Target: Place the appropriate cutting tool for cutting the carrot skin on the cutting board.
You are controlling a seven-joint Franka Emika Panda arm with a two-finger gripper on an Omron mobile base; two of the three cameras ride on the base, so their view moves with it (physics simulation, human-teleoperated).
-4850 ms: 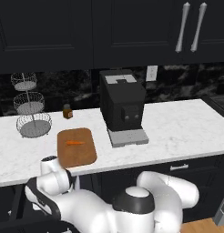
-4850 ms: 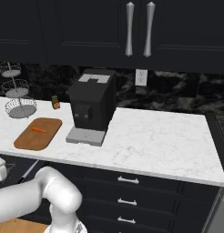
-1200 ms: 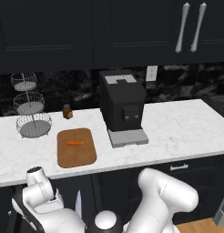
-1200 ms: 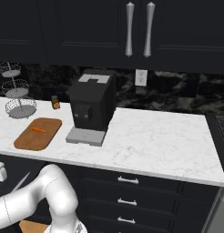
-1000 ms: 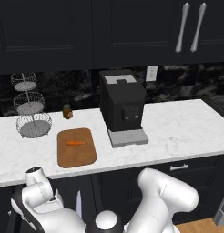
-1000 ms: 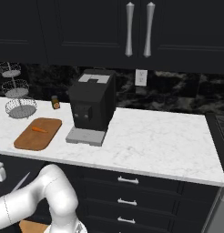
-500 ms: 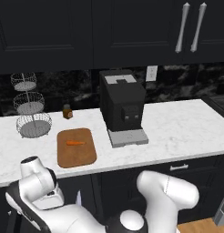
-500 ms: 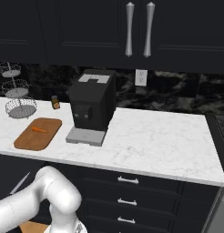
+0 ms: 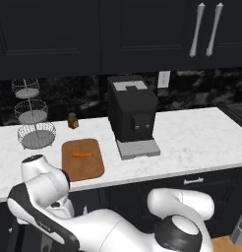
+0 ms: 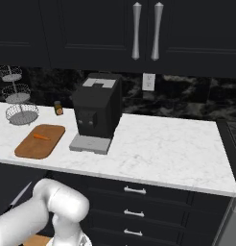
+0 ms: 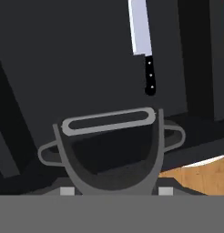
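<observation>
On the table at left lies the cutting board [image 9: 82, 159] with the carrot [image 9: 81, 154] on it. The peeler [image 11: 109, 145] sits right at the claw [image 11: 113, 190], seemingly gripped — carrying step, I judge; next, lift it over the board. The knife [image 11: 143, 43] stays behind.

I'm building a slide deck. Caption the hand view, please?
Peeler looms close at the pincer, with a black-handled knife beyond.
</observation>
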